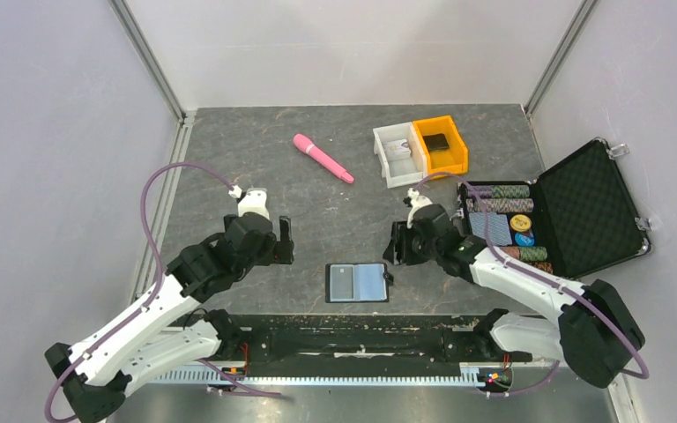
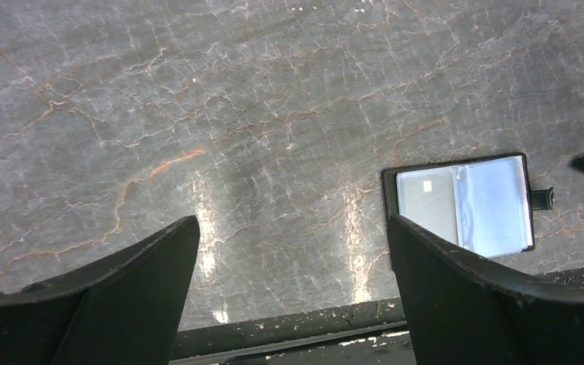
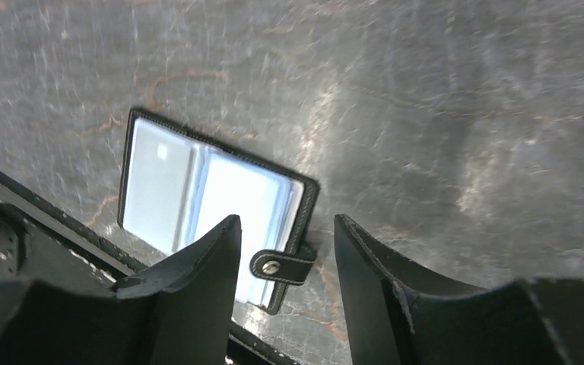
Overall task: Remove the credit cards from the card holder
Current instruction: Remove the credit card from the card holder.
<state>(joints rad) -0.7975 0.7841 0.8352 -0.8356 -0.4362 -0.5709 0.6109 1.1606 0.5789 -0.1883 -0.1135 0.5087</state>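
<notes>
Now my right claw point(image 3: 287, 222) hovers half open, empty, near 1 card holder point(image 3: 198, 190), unfolded, showing 2 panels; my left claw point(image 2: 293, 219) gapes wide, holding nothing.

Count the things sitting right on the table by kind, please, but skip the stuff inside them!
Card holder: 1
Pink stick: 1
Small bins: 2, the white bin and the orange bin
Open black case: 1
Total: 5
</notes>
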